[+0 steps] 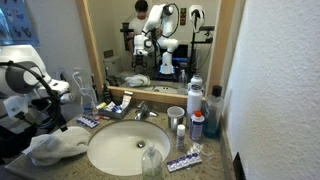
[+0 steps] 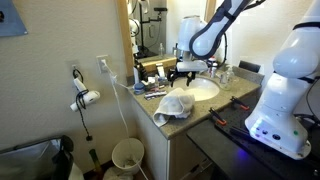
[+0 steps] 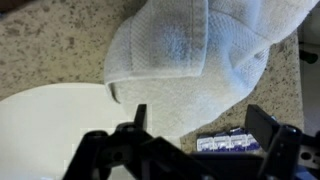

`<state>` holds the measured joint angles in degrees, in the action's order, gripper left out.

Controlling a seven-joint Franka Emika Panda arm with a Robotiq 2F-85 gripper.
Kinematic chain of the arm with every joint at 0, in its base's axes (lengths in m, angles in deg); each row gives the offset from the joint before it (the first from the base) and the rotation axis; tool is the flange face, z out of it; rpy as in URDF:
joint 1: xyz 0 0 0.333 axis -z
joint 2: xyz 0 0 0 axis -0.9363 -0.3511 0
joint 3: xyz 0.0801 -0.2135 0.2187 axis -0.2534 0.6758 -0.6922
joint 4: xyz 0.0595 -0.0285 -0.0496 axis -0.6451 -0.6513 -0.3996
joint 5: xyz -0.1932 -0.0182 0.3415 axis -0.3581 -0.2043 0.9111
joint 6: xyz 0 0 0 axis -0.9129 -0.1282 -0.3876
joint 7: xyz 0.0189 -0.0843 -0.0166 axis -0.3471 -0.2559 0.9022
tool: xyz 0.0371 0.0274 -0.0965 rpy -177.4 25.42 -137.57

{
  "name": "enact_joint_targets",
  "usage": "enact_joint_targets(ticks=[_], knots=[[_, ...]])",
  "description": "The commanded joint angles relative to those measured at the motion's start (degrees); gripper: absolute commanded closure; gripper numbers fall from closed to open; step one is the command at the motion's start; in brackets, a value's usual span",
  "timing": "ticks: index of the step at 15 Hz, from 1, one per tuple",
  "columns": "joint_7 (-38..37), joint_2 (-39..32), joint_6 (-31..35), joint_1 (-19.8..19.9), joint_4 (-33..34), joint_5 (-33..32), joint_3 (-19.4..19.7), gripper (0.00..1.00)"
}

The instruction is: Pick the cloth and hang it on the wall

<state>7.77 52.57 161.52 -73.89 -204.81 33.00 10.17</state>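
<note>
Speckled granite tabletop (image 3: 50, 50) fills my wrist view, part of a bathroom vanity set under a mirror (image 1: 160, 40). Left of my claw (image 3: 200, 135) curves the white sink (image 3: 45, 130), its rim running close by the finger on that side. Straight ahead of the claw, between and beyond the two fingers, lies the white cloth (image 3: 190, 55), bunched in a heap on the tabletop just beside the sink. My claw is spread wide, fingers well apart, hanging above the cloth's near edge. In an exterior view it hovers over the heap. By the finger on the right, a blue-purple packet (image 3: 222, 143) peeks out at the cloth's edge.
</note>
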Motion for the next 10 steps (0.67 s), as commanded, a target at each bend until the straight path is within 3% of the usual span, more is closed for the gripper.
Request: enact_joint_targets(ticks=[1, 3, 4, 6, 10], knots=[[-6.57, -9.37, 3.18, 0.65, 3.24, -4.83, -1.15, 0.0], [-11.09, -12.25, 3.48, 0.06, 3.97, -9.79, -0.07, 0.0], [-13.91, -13.52, 3.72, -0.49, 4.24, -13.33, 0.75, 0.25], [-19.17, -15.55, 4.09, -1.68, 5.07, -19.65, 2.47, 0.32], [-28.27, -18.3, 4.4, -4.4, 6.88, -30.54, 5.97, 0.65]])
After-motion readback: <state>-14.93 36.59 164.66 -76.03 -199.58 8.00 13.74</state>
